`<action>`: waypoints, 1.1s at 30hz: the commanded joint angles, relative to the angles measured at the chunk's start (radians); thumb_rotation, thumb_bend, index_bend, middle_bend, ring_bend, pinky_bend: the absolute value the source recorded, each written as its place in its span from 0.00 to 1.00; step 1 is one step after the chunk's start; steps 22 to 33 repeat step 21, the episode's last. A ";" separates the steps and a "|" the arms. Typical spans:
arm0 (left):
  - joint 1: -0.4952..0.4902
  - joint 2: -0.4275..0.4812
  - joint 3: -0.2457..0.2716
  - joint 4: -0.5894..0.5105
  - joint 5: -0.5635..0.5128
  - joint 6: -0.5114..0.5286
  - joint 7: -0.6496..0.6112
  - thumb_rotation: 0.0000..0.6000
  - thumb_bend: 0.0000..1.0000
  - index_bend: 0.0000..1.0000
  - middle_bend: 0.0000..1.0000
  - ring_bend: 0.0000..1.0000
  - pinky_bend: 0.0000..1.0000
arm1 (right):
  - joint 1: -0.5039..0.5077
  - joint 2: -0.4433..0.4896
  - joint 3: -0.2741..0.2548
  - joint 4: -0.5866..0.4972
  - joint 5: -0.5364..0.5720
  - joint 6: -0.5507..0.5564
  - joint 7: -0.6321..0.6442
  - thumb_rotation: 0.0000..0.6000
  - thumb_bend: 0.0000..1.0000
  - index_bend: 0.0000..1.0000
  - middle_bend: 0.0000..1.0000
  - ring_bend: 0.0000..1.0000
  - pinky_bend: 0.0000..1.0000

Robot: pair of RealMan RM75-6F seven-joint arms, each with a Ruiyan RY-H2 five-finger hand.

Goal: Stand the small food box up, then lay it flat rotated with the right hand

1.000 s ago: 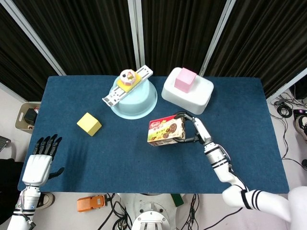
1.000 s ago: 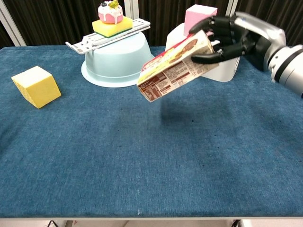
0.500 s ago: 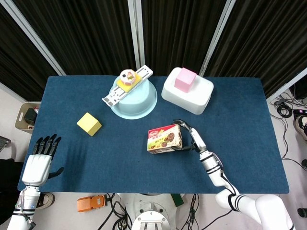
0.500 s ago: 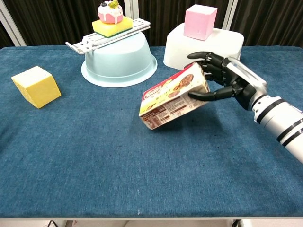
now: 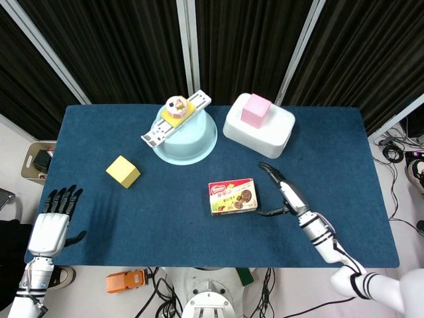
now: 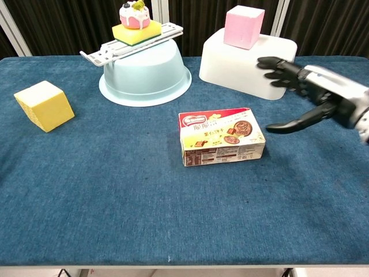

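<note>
Blue table [image 6: 115, 196]: right hand [image 6: 305, 95] spread, empty, beside food box [image 6: 222, 137].

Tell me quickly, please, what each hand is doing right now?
Left hand: open, holding nothing.
Right hand: open, clear of the food box.

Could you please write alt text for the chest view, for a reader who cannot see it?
A small food box lies flat on a blue table, with the robot's open right hand just clear of it. Behind stand a yellow cube, an upturned pale blue bowl and a white tub.
</note>
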 commanded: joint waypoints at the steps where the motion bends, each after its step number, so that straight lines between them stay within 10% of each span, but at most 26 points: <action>1: 0.000 0.001 -0.001 -0.001 -0.001 0.002 0.000 1.00 0.13 0.01 0.02 0.00 0.00 | -0.066 0.222 -0.006 -0.219 0.044 0.033 -0.253 1.00 0.18 0.00 0.00 0.00 0.00; 10: 0.003 0.009 -0.011 -0.010 -0.013 0.010 0.002 1.00 0.13 0.01 0.02 0.00 0.00 | -0.245 0.450 -0.029 -0.437 0.154 0.170 -0.624 1.00 0.18 0.00 0.00 0.00 0.00; 33: 0.019 0.022 -0.016 -0.017 -0.023 0.037 -0.003 1.00 0.13 0.01 0.02 0.00 0.00 | -0.407 0.463 -0.058 -0.390 0.142 0.283 -0.525 1.00 0.19 0.00 0.00 0.00 0.00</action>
